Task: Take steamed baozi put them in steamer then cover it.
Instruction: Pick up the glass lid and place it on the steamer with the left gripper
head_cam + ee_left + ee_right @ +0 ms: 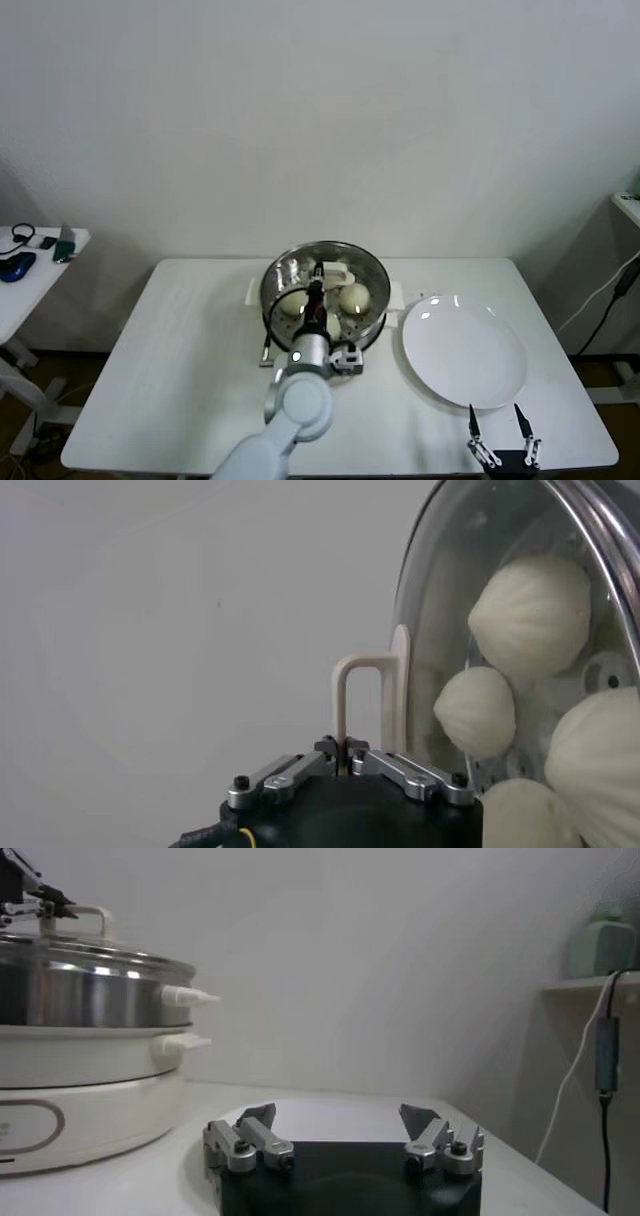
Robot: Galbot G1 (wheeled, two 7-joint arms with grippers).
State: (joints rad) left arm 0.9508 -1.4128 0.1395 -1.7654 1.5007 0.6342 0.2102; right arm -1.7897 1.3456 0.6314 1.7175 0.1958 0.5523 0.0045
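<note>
Right gripper (505,436) parked at table (180,380) near edge, 5 o'clock, jaws spread, just below empty white plate (463,352). Left gripper (318,283) pinching cover (325,285) handle atop steamer (90,998) at centre; baozi (530,615) inside. Side table (30,270) at 9 o'clock.

I saw even, soft lighting; glare marked the steamer (325,285) rim and plate (464,352); nearby wrist-view foregrounds looked slightly blurred.

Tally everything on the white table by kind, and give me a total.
Steamed baozi, under the cover: 4
Steamer: 1
Cover, held at its handle by the left gripper: 1
White plate: 1
Total: 7
</note>
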